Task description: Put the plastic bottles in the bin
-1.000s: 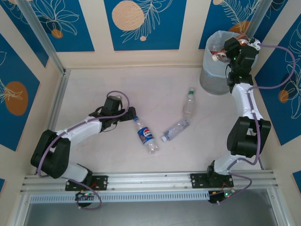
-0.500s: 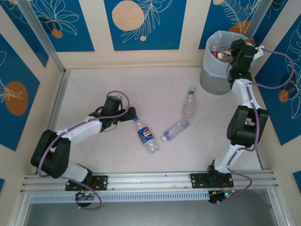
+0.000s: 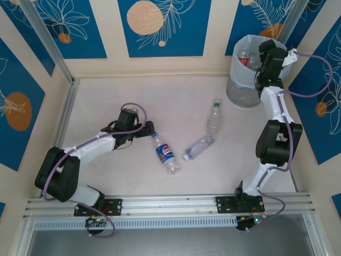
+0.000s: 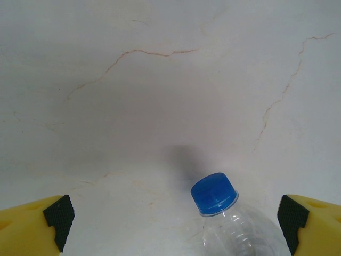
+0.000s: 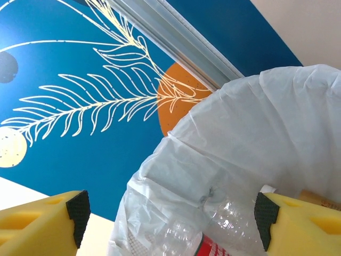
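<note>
Pepsi-labelled bottle (image 3: 165, 153) lies on its side in the middle of the table (image 3: 106, 96), long axis running from far-left to near-right, blue cap (image 4: 214, 193) toward the left arm. Just to its right a label-less clear bottle (image 3: 199, 146) lies slanted, white cap toward the near-left. Beyond that, a green-capped bottle (image 3: 214, 118) points its cap at the far wall.

The left arm is folded low, elbow back by its base and forearm reaching right across the table. The left gripper (image 4: 173, 216) sits at the Pepsi bottle's neck. Its fingers (image 4: 57, 213) are spread wide – one on each side of the cap, touching neither cap nor neck.

The bin (image 3: 242, 93) stands in the far right corner. The right arm rises tall from its base and bends its wrist over the rim. The right gripper (image 5: 170, 213) hangs above the white bag liner (image 5: 277, 133), fingers well apart with nothing between them – clear bottles (image 5: 234, 213) and a red label (image 5: 213, 248) lie inside below.
</note>
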{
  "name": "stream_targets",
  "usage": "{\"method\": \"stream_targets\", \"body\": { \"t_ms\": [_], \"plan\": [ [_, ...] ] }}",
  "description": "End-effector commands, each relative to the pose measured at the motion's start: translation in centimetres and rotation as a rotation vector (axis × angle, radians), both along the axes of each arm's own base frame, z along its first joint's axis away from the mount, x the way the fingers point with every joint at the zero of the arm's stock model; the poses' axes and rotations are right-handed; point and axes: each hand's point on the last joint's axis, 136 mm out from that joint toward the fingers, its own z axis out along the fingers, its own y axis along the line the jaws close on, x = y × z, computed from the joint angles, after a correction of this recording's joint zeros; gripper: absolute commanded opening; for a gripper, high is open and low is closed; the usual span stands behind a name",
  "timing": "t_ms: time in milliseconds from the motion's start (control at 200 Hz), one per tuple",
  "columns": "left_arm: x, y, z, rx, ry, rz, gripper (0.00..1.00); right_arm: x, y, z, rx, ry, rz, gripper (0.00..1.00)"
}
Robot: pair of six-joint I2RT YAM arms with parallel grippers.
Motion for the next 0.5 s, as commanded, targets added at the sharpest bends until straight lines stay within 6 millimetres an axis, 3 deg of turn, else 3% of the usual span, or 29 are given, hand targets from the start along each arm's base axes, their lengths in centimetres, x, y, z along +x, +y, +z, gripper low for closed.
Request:
{"method": "stream_targets", "body": {
  "t_ms": [0,165,495],
  "plan": [
    [-0.4,-0.3,-0.5,-0.012,0.019,-0.006,0.99,-1.1,-0.1,2.2,-0.031,-0.013,-0.036,0.83],
    [-0.6,-0.3,-0.5,-0.012,0.021,-0.009,0.99,-1.4,1.1,3.0,-0.055,-0.015,0.002,0.84],
    [-0.7,-0.6,-0.4,-0.026,0.01,-0.021,0.99,-2.9,6.0,5.3,-0.188,-0.001,0.146,0.93]
  ]
}}
